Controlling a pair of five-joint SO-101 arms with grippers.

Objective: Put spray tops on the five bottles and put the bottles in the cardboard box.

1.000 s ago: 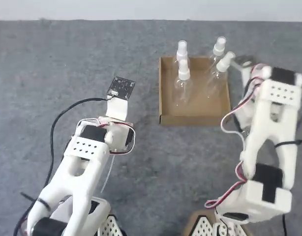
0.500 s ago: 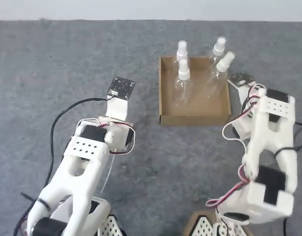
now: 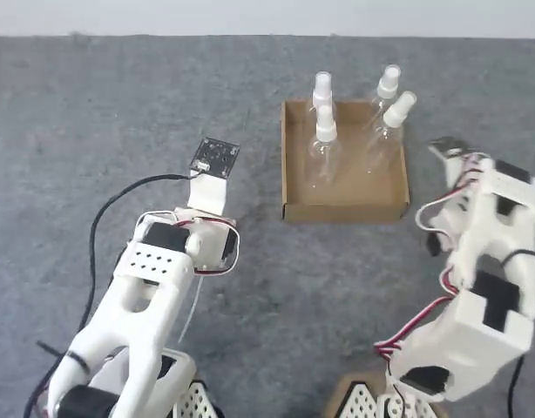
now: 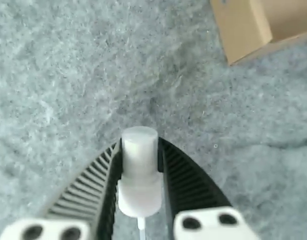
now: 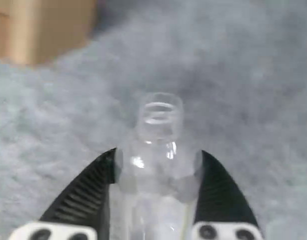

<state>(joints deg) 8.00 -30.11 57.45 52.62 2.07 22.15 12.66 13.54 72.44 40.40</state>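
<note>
Grippers each carry half of the last pairing: the left gripper (image 4: 138, 145) pinches a white spray top (image 4: 139, 175), while the right gripper (image 5: 157, 152) clamps an uncapped clear bottle (image 5: 158, 125), its open neck pointing away from the wrist. Top and bottle are well apart, left and right; beyond, four capped bottles (image 3: 324, 148) stand in the cardboard box (image 3: 344, 210)

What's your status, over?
Left gripper shut on spray top. Right gripper shut on uncapped bottle. Four capped bottles in cardboard box. Nothing in the way.
</note>
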